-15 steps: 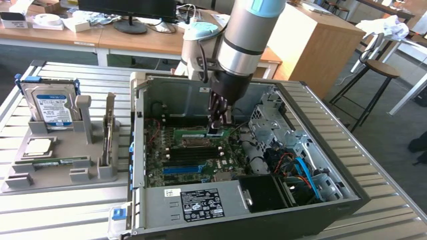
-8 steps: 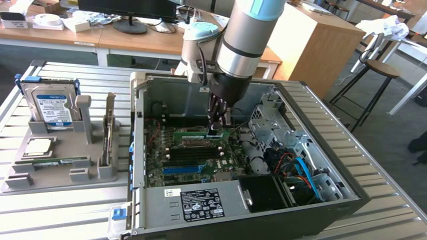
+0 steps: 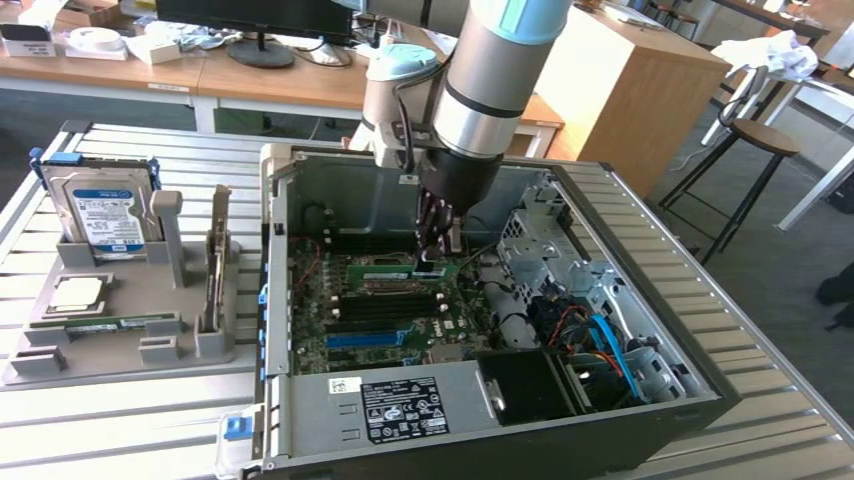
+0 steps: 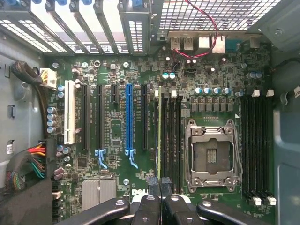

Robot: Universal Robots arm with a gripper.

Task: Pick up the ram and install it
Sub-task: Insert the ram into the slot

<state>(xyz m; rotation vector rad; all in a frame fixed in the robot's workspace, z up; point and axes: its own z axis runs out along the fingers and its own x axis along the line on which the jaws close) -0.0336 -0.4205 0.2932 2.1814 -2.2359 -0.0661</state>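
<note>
Slatted table (image 3: pixel 107 430) bears an open computer case (image 3: pixel 534 448) and, seemingly, a holder (image 3: pixel 120 355).

The open black computer case (image 3: pixel 601 435) leaves room above its green motherboard (image 4: pixel 117 65); a silver drive cage (image 3: pixel 541 240) crowds the exterior view's right; the dark gripper (image 4: pixel 160 182), clamping the thin green ram (image 4: pixel 160 131), occupies the middle.

Room inventory, exterior view.
- Slatted metal table (image 3: pixel 120 440): grey, ribbed top, foreground.
- Wooden desk (image 3: pixel 280 85): light top, white frame, behind table.
- Monitor stand (image 3: pixel 260 52): black round foot, on desk.
- Wooden cabinet (image 3: pixel 641 90): pale plywood, beside desk toward exterior view's right.
- Stool (image 3: pixel 763 138): round wooden seat, dark metal legs, well apart at exterior view's right.
- White cloth (image 3: pixel 787 55): crumpled, beyond stool.
- Floor (image 3: pixel 94 110): dark grey.
- Light: bright, daylight-like, strongest at far right.
</note>
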